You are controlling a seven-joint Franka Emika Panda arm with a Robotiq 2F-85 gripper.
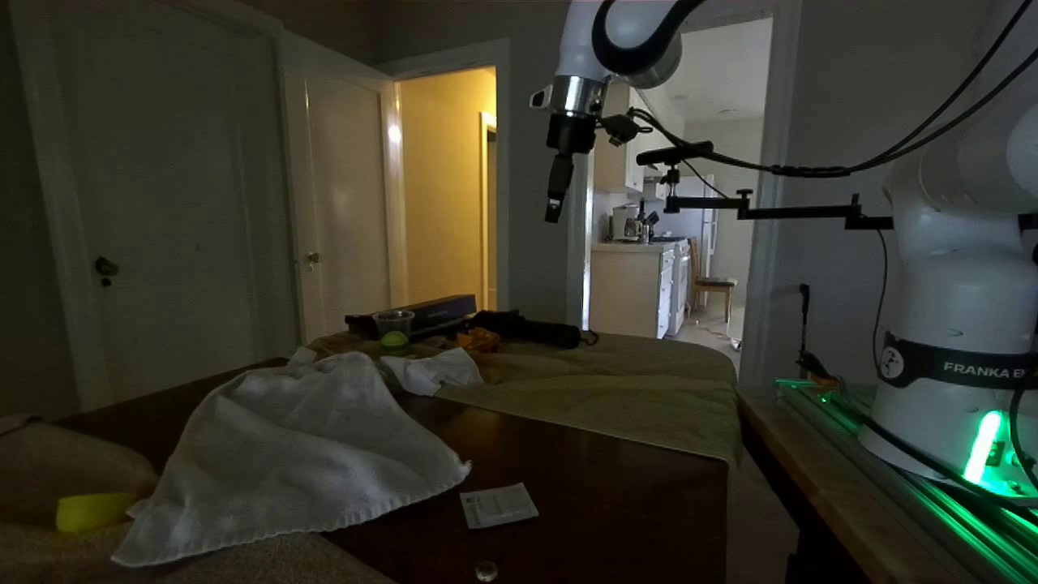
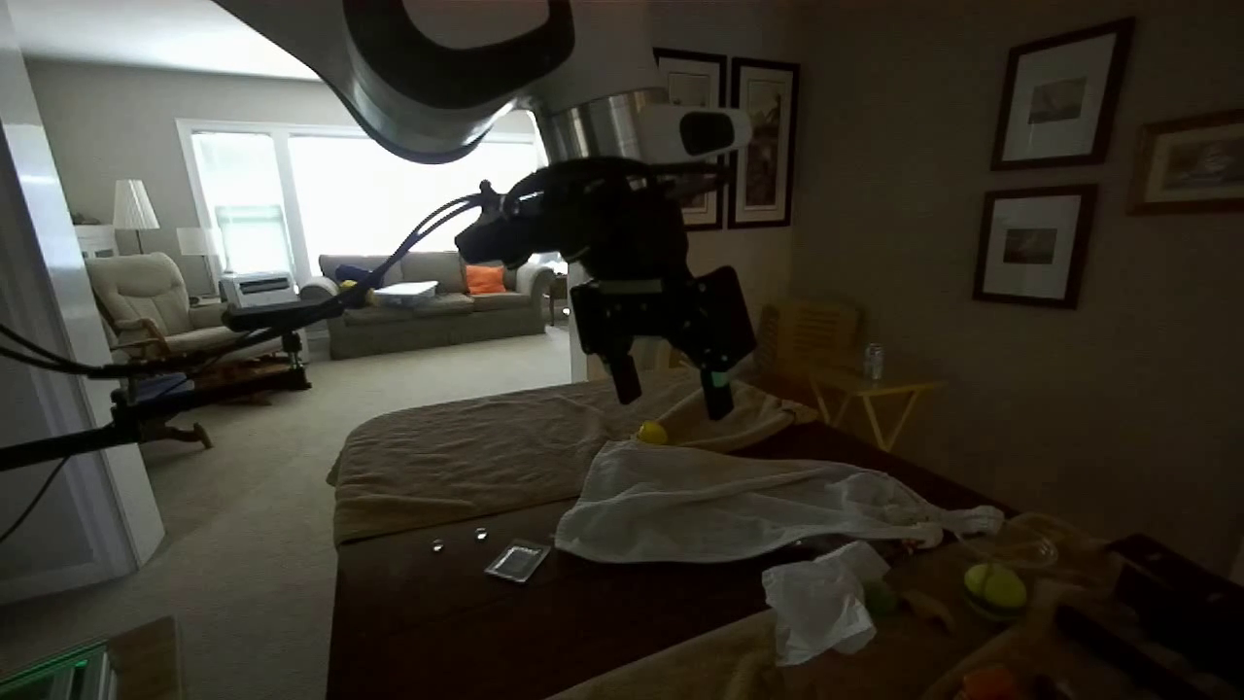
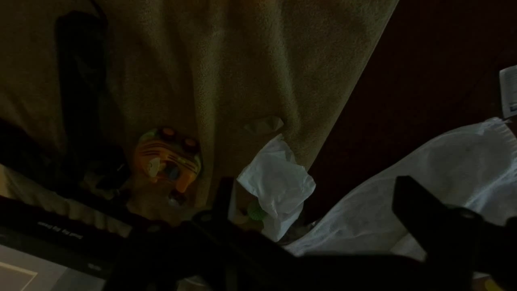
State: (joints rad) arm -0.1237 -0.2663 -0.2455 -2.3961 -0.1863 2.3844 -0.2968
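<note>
Gripper, spread wide and empty, hangs high above and apart from the white cloth — which lies across the dark table, its raised folds perhaps propped by something underneath — with crumpled white paper just beside that cloth and a small packet near its hem.

Robot arm, one: white, smooth, rounded links with black trim; cylindrical white base bearing a black lettered band and a glowing green light strip. Pose: reaching out high, its far end bent downward.
Wrist: shiny silver metal collar, with a white side housing set with a black face.
Gripper, one: matte black, two-fingered, hanging in mid-air, slightly tilted, jaws parted. Wrist view: angular dark fingers standing well apart.
</note>
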